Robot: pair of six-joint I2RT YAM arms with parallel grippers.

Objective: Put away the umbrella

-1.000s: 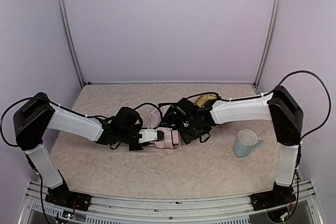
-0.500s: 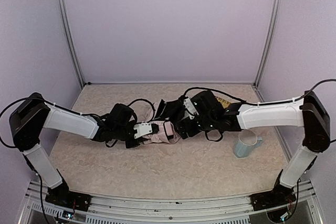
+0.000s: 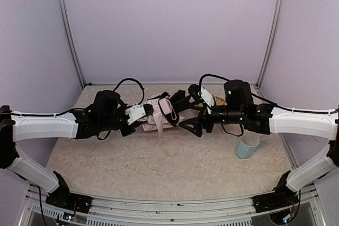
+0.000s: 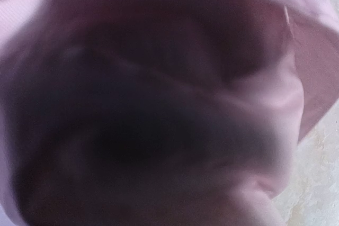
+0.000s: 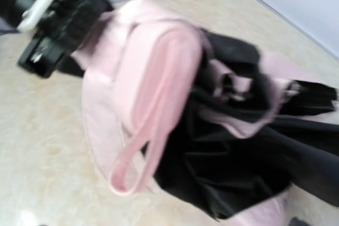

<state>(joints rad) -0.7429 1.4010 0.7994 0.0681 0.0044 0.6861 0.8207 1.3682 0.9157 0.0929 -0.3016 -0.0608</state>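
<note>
The umbrella point(image 3: 160, 118) is a crumpled bundle of pale pink fabric with black lining, held above the table at mid-back, its pink strap hanging down. My left gripper point(image 3: 147, 111) comes in from the left and is shut on its pink end. In the left wrist view blurred pink and dark fabric point(image 4: 159, 104) fills the frame. My right gripper point(image 3: 189, 111) sits against the black lining on the umbrella's right side; its fingers are wide open. The right wrist view shows the umbrella point(image 5: 159, 78) close up and my left gripper point(image 5: 58, 14) at the top left.
A pale blue mug point(image 3: 248, 145) stands on the table at the right, under my right arm. A woven bamboo tray point(image 3: 217, 100) lies behind the right gripper, mostly hidden. Purple walls and metal posts close in the back and sides.
Both arms have risen and moved toward the back, lifting the umbrella off the table. The left gripper kept its hold on the pink end. The right arm has folded more, its elbow moving out to the right.
</note>
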